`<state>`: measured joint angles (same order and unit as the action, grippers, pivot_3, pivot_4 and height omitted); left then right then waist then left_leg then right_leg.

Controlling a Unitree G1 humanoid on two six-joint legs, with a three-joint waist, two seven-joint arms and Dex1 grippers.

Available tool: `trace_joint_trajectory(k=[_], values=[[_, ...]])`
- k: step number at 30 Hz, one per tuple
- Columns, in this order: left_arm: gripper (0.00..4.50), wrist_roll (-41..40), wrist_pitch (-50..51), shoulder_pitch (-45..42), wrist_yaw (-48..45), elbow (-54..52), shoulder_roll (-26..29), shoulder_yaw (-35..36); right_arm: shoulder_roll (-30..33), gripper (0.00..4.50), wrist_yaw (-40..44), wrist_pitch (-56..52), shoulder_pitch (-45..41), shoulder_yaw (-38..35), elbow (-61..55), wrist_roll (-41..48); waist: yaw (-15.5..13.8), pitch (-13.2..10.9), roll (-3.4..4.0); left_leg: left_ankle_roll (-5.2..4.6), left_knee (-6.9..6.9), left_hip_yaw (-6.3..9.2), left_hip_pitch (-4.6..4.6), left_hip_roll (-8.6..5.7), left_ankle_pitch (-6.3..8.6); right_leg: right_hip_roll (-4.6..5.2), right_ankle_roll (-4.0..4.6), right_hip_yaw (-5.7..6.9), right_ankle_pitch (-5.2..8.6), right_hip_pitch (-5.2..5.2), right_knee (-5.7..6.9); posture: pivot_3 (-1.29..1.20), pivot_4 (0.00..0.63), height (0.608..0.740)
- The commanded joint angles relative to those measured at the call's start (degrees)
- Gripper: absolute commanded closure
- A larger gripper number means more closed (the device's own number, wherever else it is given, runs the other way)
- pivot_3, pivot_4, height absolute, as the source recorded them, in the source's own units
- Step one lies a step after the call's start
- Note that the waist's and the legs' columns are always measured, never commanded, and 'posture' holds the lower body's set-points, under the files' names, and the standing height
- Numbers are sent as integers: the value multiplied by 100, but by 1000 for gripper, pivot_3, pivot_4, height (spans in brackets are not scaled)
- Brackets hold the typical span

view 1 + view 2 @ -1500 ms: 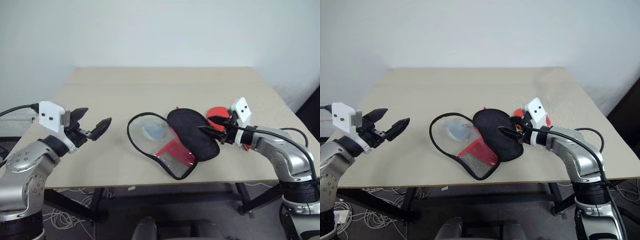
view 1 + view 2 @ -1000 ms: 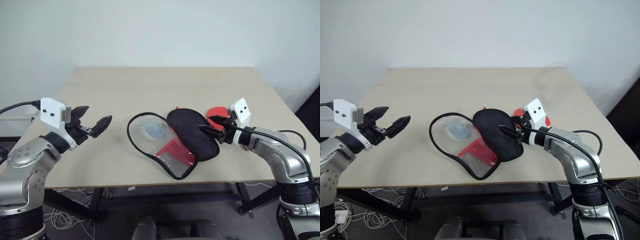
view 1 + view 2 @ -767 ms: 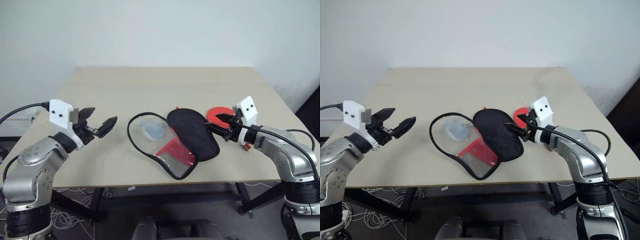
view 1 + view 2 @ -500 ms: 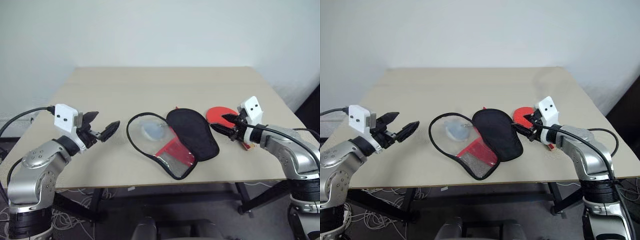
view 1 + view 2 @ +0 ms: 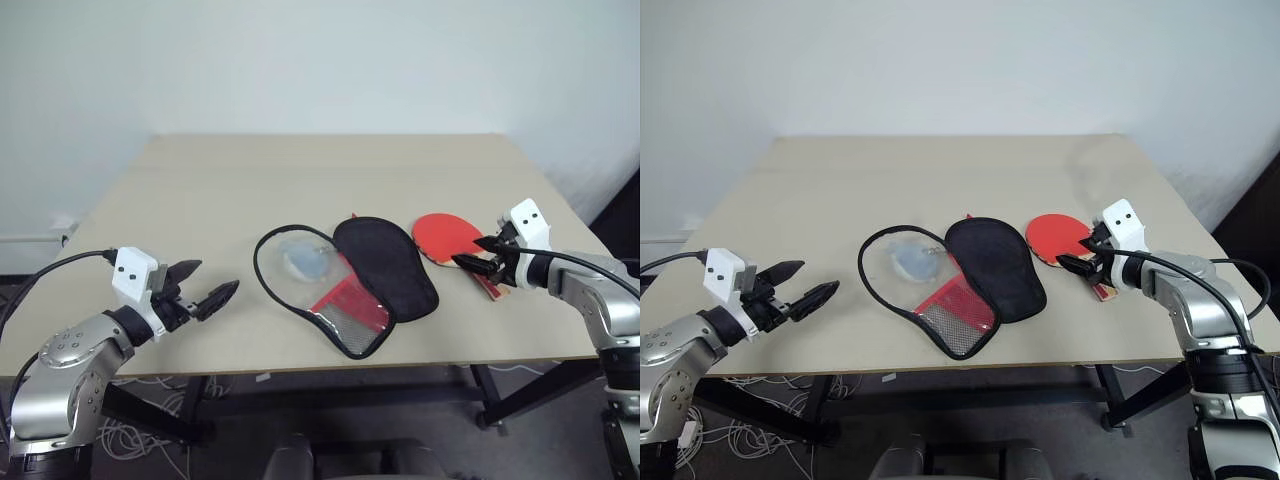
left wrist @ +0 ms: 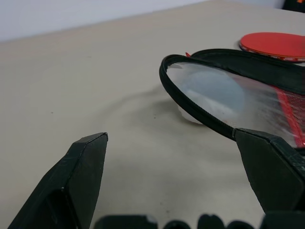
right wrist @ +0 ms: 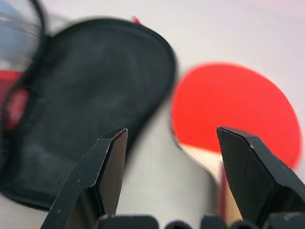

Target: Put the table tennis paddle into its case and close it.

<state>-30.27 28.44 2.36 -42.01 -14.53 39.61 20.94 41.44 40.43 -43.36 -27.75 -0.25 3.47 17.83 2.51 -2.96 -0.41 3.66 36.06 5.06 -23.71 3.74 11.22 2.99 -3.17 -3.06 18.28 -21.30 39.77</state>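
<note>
The table tennis paddle (image 5: 447, 235) lies flat, red face up, on the right of the table, its handle toward the right front. The case (image 5: 385, 265) lies unzipped and spread open at the middle, black lining up on one half and a black-rimmed clear and mesh half (image 5: 345, 305) beside it. My right gripper (image 5: 472, 253) hovers open just over the paddle's neck, with nothing between its fingers; the right wrist view shows the paddle (image 7: 233, 107) and the case lining (image 7: 95, 95) ahead. My left gripper (image 5: 208, 280) is open, low, left of the case and apart from it.
A small pale blue-grey lump (image 5: 305, 262) sits inside the case's clear half, seen also as the lump (image 6: 209, 95) behind the case rim (image 6: 200, 112). The beige table (image 5: 300, 180) has bare room at the back and left. The paddle's handle lies nearer the front edge than the right.
My right gripper has drawn right, away from the case's black half to the paddle's handle end, uncovering the red face. My left gripper has sunk toward the table's front.
</note>
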Motion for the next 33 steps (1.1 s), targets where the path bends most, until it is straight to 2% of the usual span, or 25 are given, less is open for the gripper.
trace_joint_trajectory(k=[1, 13, 26, 29, 33], values=[[20, -135, -124, -291, -143, -75, 134, 149, 56, 1244, -175, -50, -400, 79, 425, -314, -4, -1, 1, 0, 0, 0, 0, 0, 0, 0, 0, 0, 0, 0, 0, 0, 0, 684], [20, -88, -106, -529, -129, -179, 78, 72, -283, 1244, -235, 371, -765, 557, 1966, -1013, 1, 0, 2, 0, -1, -2, 0, 0, 0, 0, 8, -3, -5, 1, 0, 0, 0, 684], [20, -137, -14, -324, 57, -422, -4, 137, -705, 1244, -416, 1055, -1001, 522, 3108, -1343, 6, 1, 1, 0, 0, -2, 6, 0, 0, 0, 12, -4, -8, 5, 1, 0, 0, 684], [0, -145, 5, -313, 98, -436, -18, 143, -777, 1856, -474, 1025, -1025, 443, 3205, -1309, 7, 2, 0, 0, 0, -2, 8, 0, 0, -1, 12, -4, -8, 7, 1, 0, 0, 684], [0, -134, -2, -337, 132, -411, -41, 126, -850, 3185, -579, 954, -1059, 308, 3287, -1271, 6, 2, 0, 0, 1, -2, 9, 0, 0, 0, 12, -4, -9, 9, 2, 0, 0, 684]])
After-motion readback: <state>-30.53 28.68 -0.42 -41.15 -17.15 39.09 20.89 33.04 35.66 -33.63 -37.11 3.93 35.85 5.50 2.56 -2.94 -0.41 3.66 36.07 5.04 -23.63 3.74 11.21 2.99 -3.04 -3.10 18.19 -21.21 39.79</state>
